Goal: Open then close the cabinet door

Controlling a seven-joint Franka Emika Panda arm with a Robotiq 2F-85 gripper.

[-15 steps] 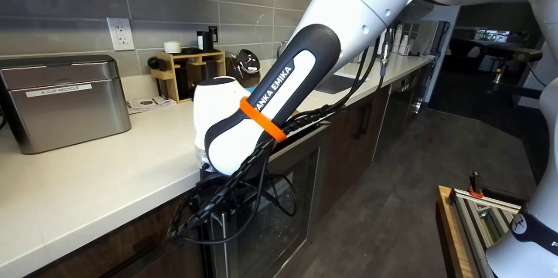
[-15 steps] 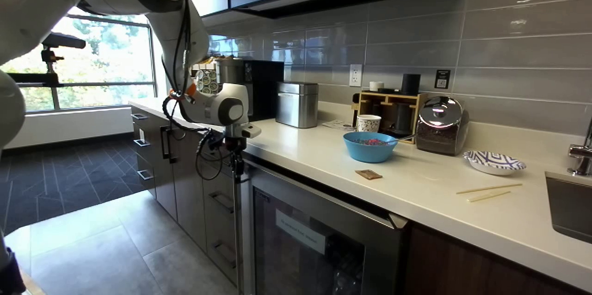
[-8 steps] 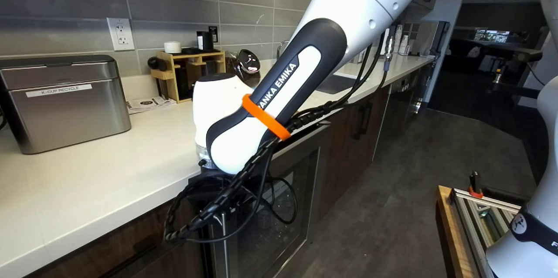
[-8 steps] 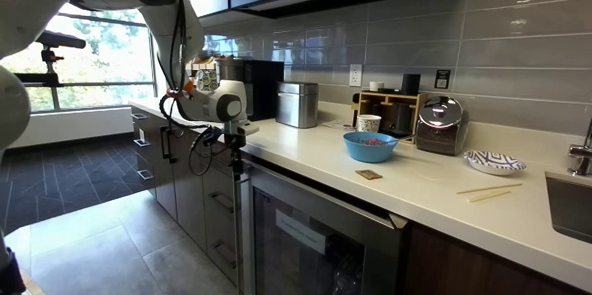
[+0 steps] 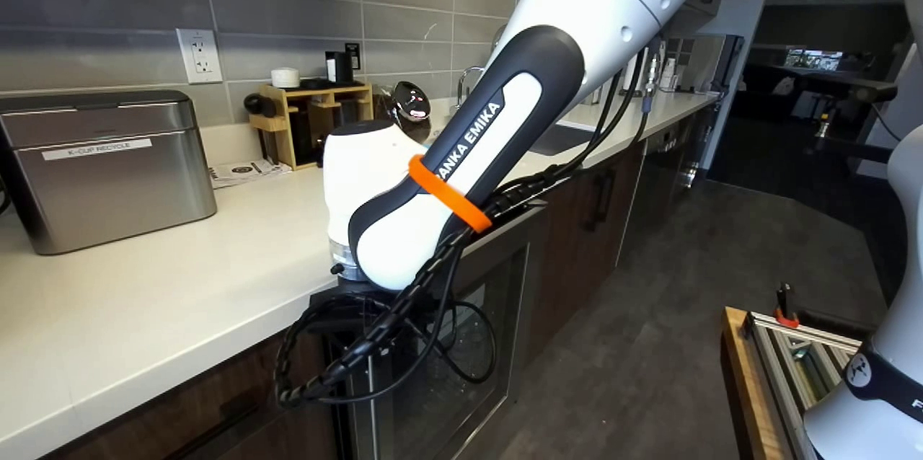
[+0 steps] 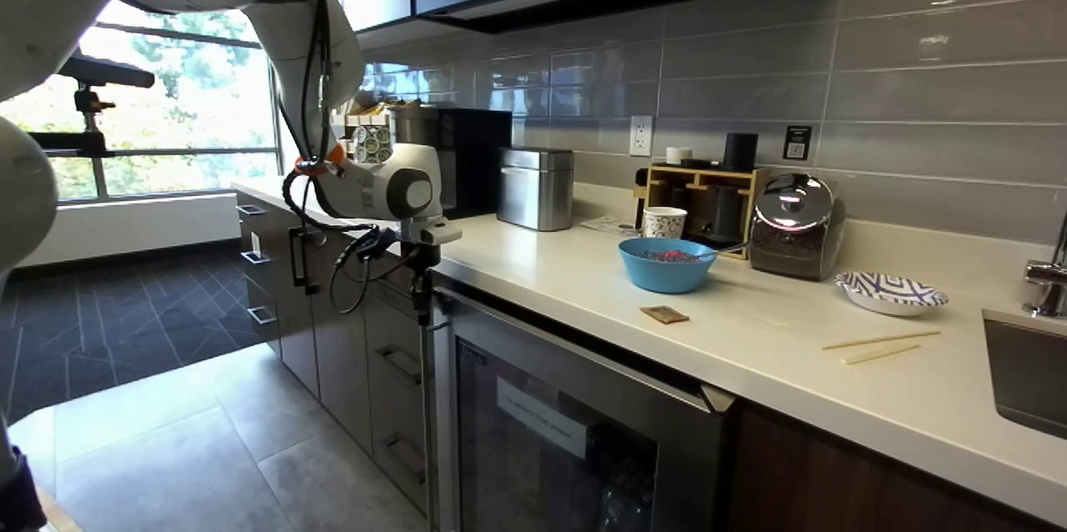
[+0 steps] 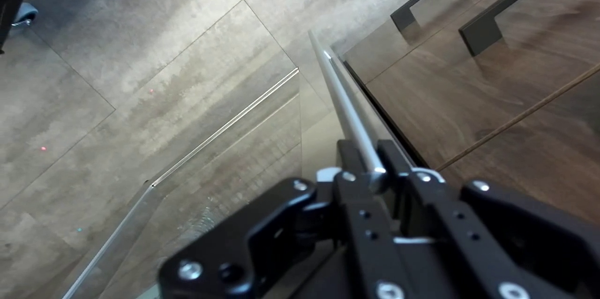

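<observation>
The cabinet door (image 6: 542,482) looks shut under the counter in both exterior views (image 5: 469,366). It has dark glass and a steel frame. Its vertical steel bar handle (image 6: 428,440) runs down at the door's edge and shows in the wrist view (image 7: 346,107). My gripper (image 7: 370,149) is around the top end of this handle. The bar lies between the two fingers, close to the left one, with a narrow gap at the right one. In an exterior view my gripper (image 6: 422,315) points down at the handle top; cables partly hide it from the opposite side.
The white counter edge (image 5: 216,352) is right beside my wrist. Loose black cables (image 5: 375,345) loop around the gripper. Wood drawer fronts with bar handles (image 7: 483,36) adjoin the door. A steel bin (image 6: 536,188) and a blue bowl (image 6: 667,269) stand on the counter.
My wrist and gripper have shifted slightly, left and a little up in an exterior view. The door and its handle have not visibly moved.
</observation>
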